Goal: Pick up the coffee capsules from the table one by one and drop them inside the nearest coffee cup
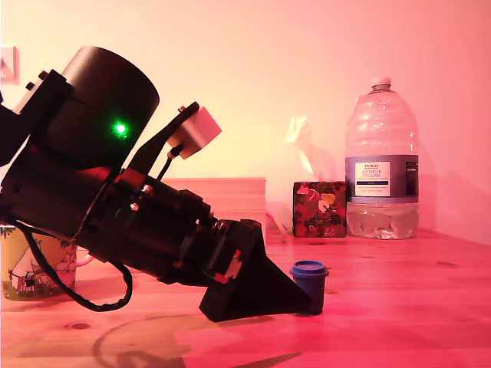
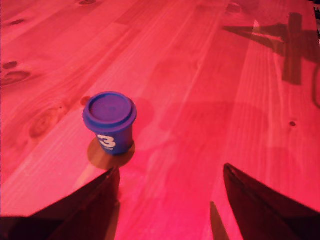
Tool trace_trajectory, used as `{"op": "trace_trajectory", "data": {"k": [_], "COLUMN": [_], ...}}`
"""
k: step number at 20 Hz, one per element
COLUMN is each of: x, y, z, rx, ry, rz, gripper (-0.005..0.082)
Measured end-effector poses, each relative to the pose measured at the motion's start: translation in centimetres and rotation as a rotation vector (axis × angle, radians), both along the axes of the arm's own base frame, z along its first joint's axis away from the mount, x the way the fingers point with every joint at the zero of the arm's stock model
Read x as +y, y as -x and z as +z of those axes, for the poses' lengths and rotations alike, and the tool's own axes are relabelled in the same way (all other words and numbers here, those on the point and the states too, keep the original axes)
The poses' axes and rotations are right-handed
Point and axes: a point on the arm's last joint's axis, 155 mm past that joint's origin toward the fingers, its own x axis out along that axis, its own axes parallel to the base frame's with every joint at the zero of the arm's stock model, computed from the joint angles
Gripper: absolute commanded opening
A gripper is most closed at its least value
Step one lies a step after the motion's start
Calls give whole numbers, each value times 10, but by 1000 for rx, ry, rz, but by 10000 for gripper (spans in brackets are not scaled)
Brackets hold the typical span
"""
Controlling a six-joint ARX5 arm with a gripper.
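Our gripper [image 2: 170, 172], jaws apart and empty, sits low on the tabletop [image 2: 200, 75] just short of the upright capsule [image 2: 110, 121], which stands off-centre toward one finger, so closing from here risks that finger tipping it over.

The yellow-green ceramic mug with white cartoon figures [image 1: 34, 264] is partly hidden behind the black arm and cut by the exterior view's left edge. The foot of the small dark blue capsule with a lighter rimmed lid [image 1: 310, 285] is partly covered by the black claw [image 1: 295, 295]. In the wrist view, the claw's fingers [image 2: 95, 200] are cut off by the picture's edge. The clear plastic bottle's label [image 1: 381, 178] is too small to be read fully.
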Motion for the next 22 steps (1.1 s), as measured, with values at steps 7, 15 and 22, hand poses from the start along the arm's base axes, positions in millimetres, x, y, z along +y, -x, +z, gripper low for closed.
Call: {"op": "trace_trajectory", "data": {"k": [7, 15, 22], "x": [1, 6, -9], "y": [-1, -11, -26], "z": [1, 1, -1], "rx": [4, -2, -22], "ry": [-4, -6, 25], "rz": [8, 65, 73], "gripper": [571, 571, 571]}}
